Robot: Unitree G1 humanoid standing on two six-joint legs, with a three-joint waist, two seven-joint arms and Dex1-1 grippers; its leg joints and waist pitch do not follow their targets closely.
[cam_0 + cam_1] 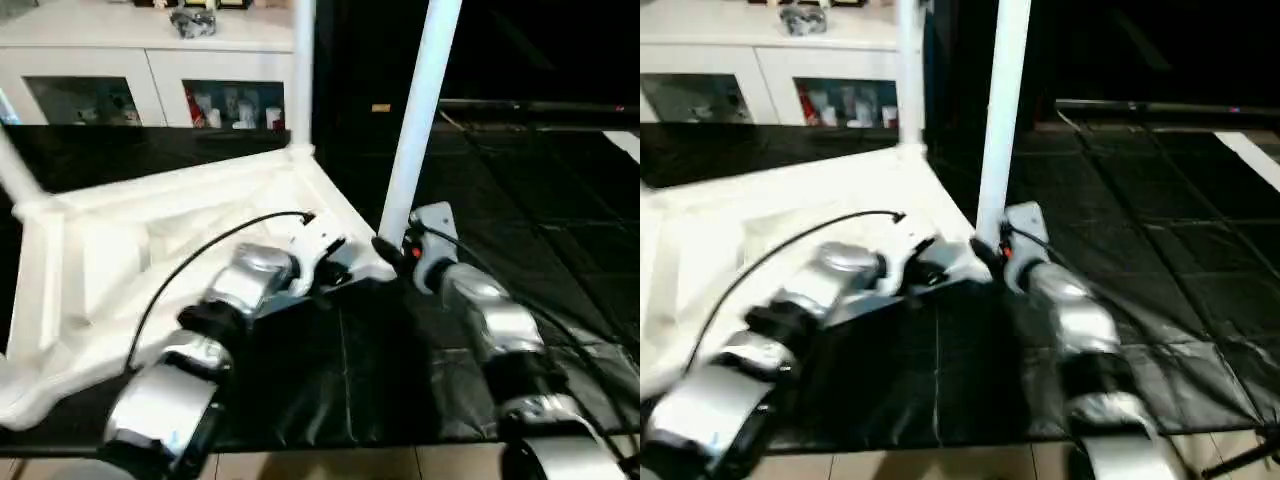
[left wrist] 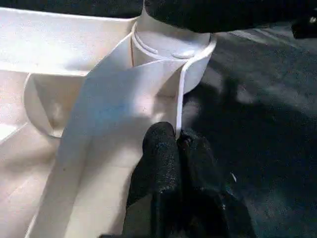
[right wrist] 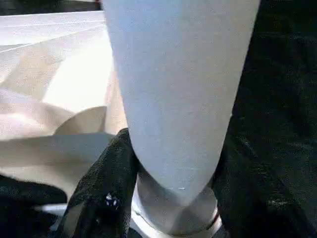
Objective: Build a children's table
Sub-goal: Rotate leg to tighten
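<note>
Closest to you, your two silver forearms reach forward over the black floor mat (image 1: 360,380). Your left gripper (image 2: 179,141) has its jaws pressed shut, pinching the thin white rim of the table top (image 1: 120,250) right at the near corner socket (image 2: 168,59). Your right gripper (image 3: 171,163) sits just beside it, its black fingers (image 3: 106,183) standing on either side of the base of the near leg (image 1: 420,110), jaws wrapped around that tube where it enters the socket. The table top lies upside down on the mat, ribbed underside up, spreading away to your left. Further out, a second leg (image 1: 303,70) stands upright in the far corner, and a third leg (image 1: 15,170) slants up at the left edge. Beyond all that, the white cabinet (image 1: 150,60) with glass doors lines the back.
</note>
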